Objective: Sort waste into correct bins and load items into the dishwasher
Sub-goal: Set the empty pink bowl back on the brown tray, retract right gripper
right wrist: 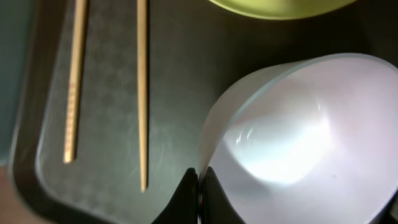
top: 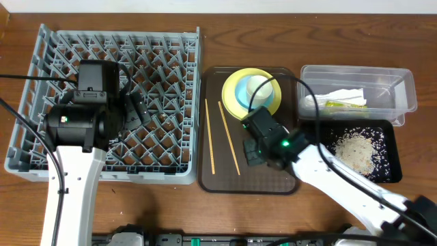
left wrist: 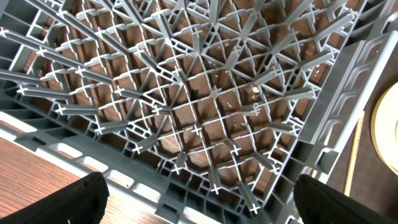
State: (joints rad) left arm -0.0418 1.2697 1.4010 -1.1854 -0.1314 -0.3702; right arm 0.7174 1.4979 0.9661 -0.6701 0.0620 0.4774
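Observation:
My right gripper [right wrist: 199, 186] is shut on the rim of the white bowl [right wrist: 298, 143], tilted over the brown tray; in the overhead view the gripper [top: 252, 147] hides that bowl. Two chopsticks [top: 229, 137] [right wrist: 142, 93] lie on the tray to the left. The yellow plate [top: 232, 96] [right wrist: 280, 6] carries the light blue bowl [top: 240, 85] and the white cup [top: 263, 89]. My left gripper [top: 133, 109] [left wrist: 199, 199] is open and empty above the grey dish rack [top: 164, 61] [left wrist: 205, 112]. The clear tub [top: 403, 89] holds a white napkin [top: 341, 97] and a green-yellow wrapper [top: 341, 105]. The black tray [top: 389, 147] holds rice scraps [top: 358, 150].
The dark brown serving tray [top: 222, 181] [right wrist: 186, 62] sits between the rack and the two bins. The rack shows no dishes. Bare wooden table lies along the front edge. Cables run from both arms.

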